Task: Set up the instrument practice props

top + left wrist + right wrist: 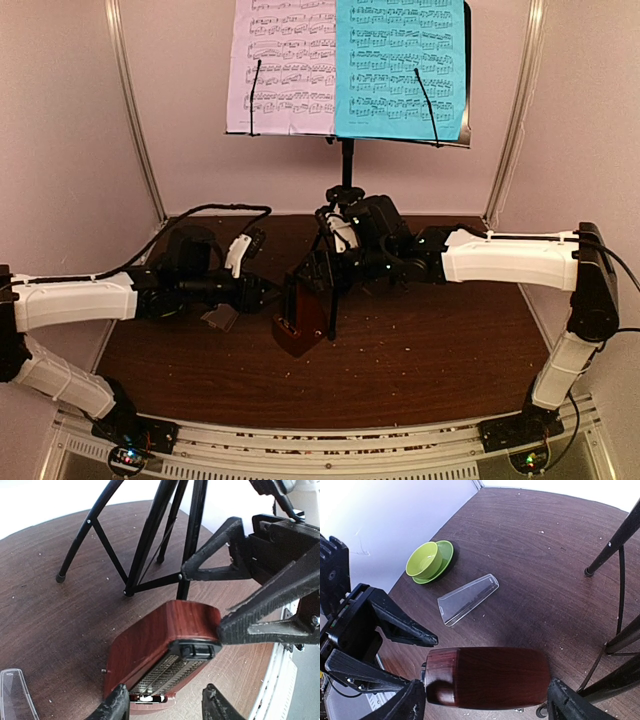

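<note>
Standing at the back of the tabletop, the stand carries a white sheet on the left of its desk and a cyan sheet on the right, the two side by side. The metronome is just in front of the tripod legs, its scale face bare. Its clear cover lies flat on the wood, apart from it, between it and a green bowl near the wall.

Both arms reach in to the metronome. The left gripper has its jaws spread, with the metronome's lower end between them and a gap visible on only one side. The right gripper straddles the wooden body with its jaws wide apart. Its fingers come right up to the metronome's sides, but whether they actually press on it cannot be told.
</note>
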